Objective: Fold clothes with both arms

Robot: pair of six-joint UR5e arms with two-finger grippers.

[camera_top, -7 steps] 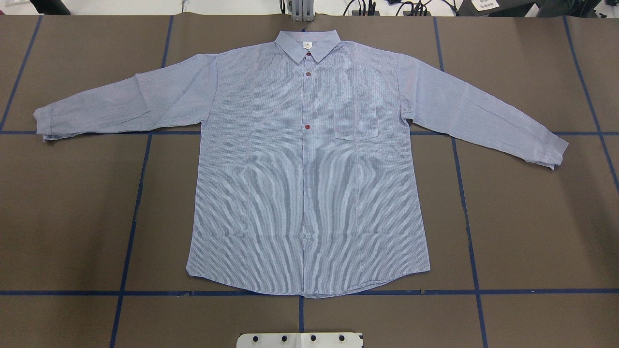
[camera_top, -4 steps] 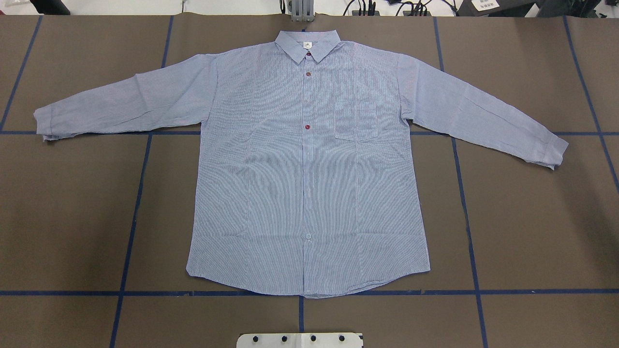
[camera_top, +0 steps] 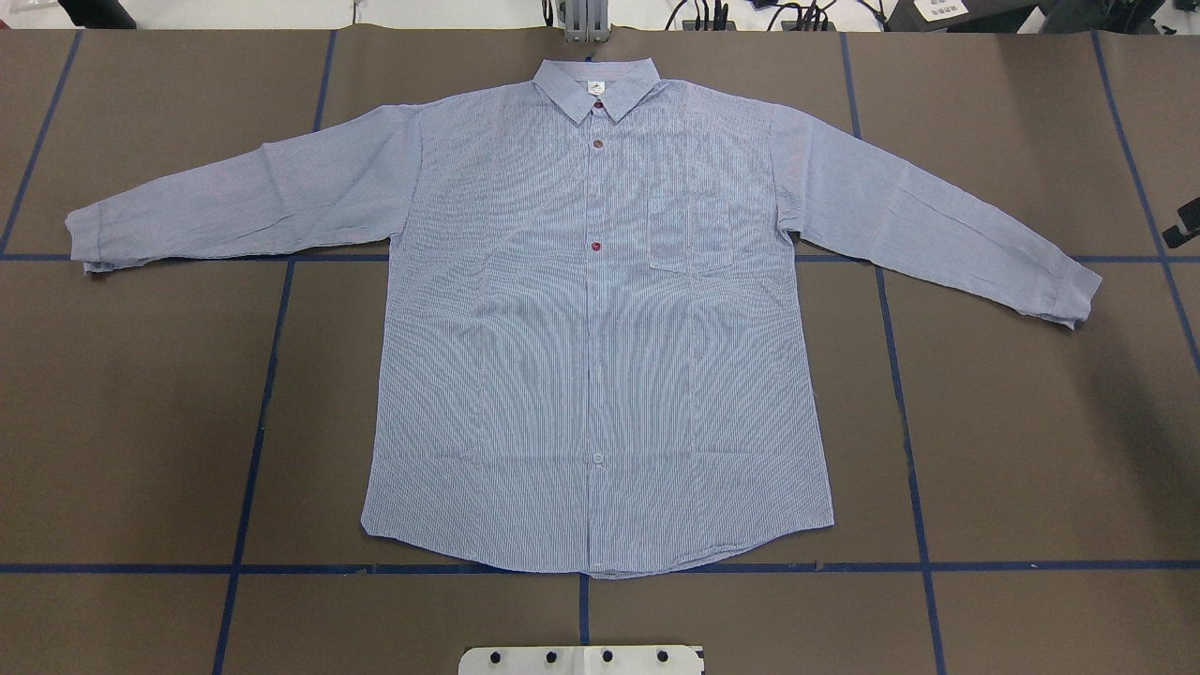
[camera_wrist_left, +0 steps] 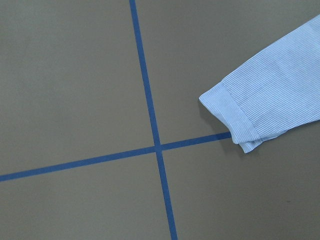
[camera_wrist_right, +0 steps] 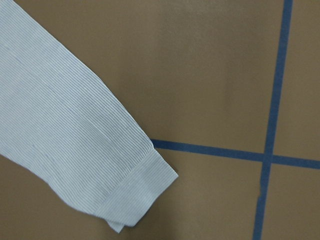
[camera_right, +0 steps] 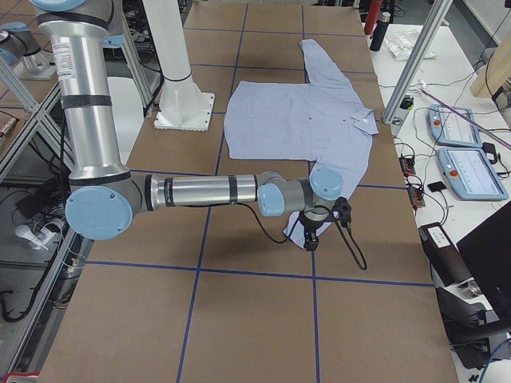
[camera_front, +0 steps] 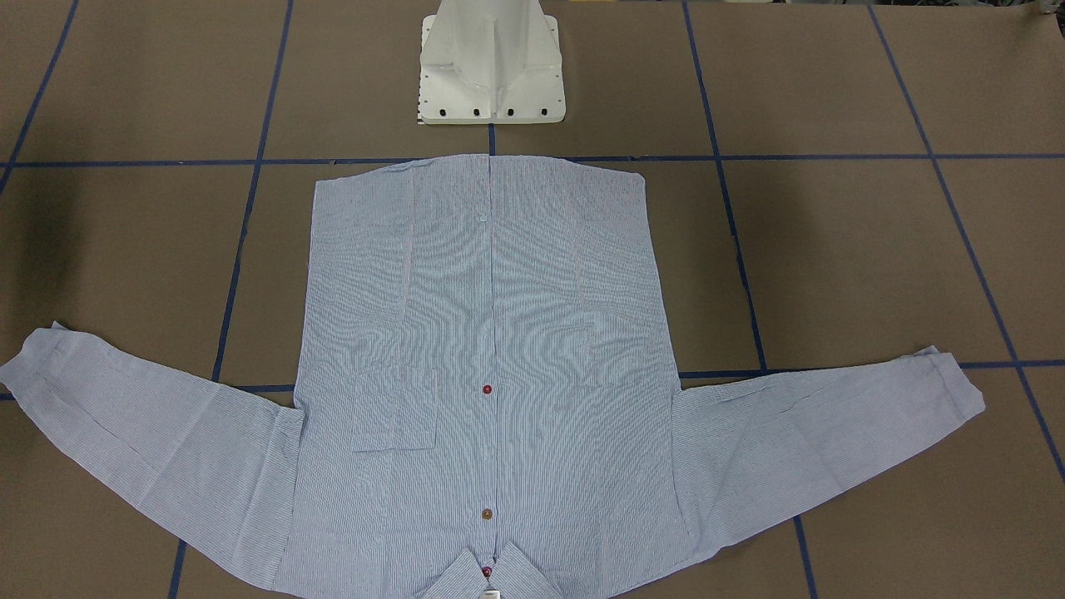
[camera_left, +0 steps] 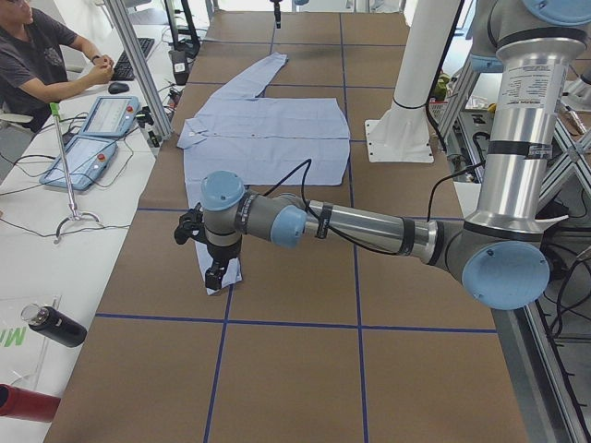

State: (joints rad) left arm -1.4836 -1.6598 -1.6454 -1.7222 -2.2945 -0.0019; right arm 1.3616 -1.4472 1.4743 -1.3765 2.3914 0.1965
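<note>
On table [camera_top: 141,422] | shirt [camera_top: 562,328] flat, unfolded | collar label [camera_top: 595,88] unreadable

The shirt [camera_top: 600,328] lies spread on the table [camera_top: 141,422], collar [camera_top: 593,84] at the far side, hem [camera_top: 600,567] toward the pedestal [camera_top: 581,659], sleeves [camera_top: 262,197] out to either side. The left gripper [camera_left: 214,272] hangs near the left cuff [camera_top: 89,244], the right gripper [camera_right: 310,239] near the right cuff [camera_top: 1073,295].

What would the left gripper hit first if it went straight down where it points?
Probably the shirt's sleeve cuff, or the brown table just beside it; the left gripper hangs near the cuff's edge, and depth is unclear.
</note>
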